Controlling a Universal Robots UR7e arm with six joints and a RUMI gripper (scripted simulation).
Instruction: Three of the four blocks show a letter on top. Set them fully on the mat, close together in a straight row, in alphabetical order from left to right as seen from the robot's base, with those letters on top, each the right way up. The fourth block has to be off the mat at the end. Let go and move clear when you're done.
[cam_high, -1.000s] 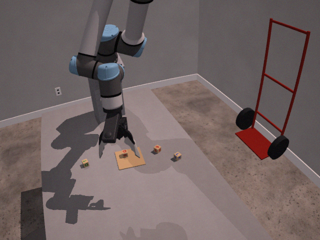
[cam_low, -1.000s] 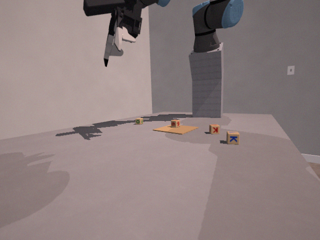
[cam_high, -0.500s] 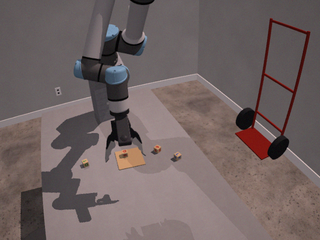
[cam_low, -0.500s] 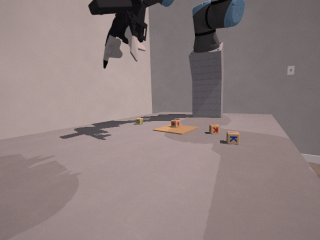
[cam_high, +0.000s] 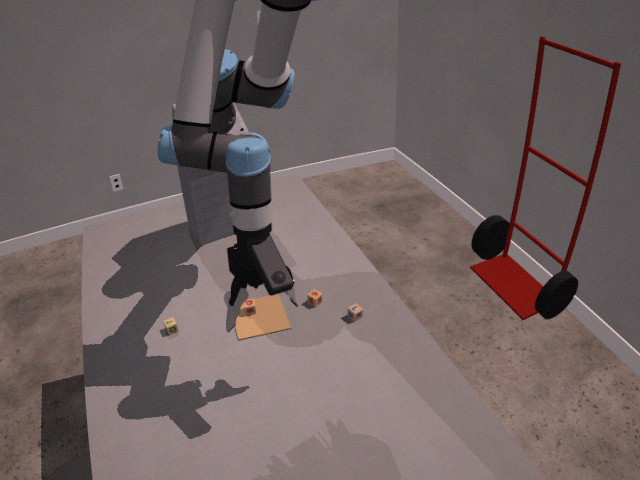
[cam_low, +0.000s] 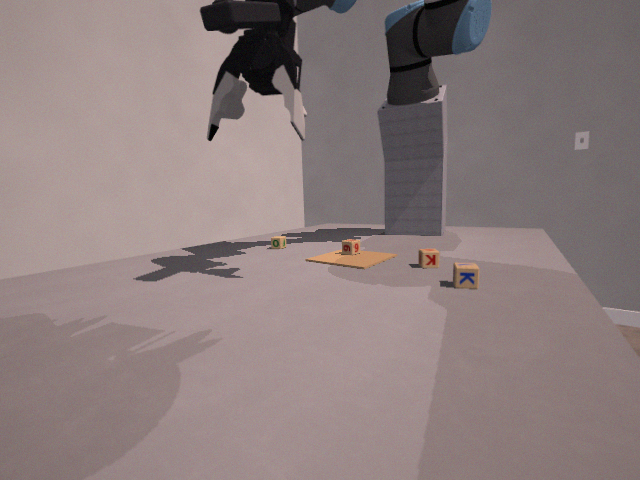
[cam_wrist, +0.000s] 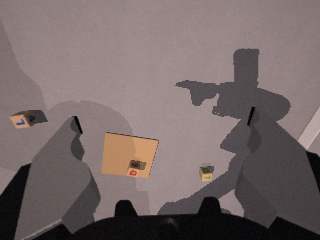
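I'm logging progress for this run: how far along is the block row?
Barely begun. One red-marked block sits on the mat; no row exists yet. The tool hangs open and empty high above the mat. Three blocks remain off it: green, red and blue. Sorting and placing are all left.

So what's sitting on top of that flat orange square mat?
One small wooden block with red markings sits near a corner of the orange mat. Its underside is hidden. The open gripper hangs above.
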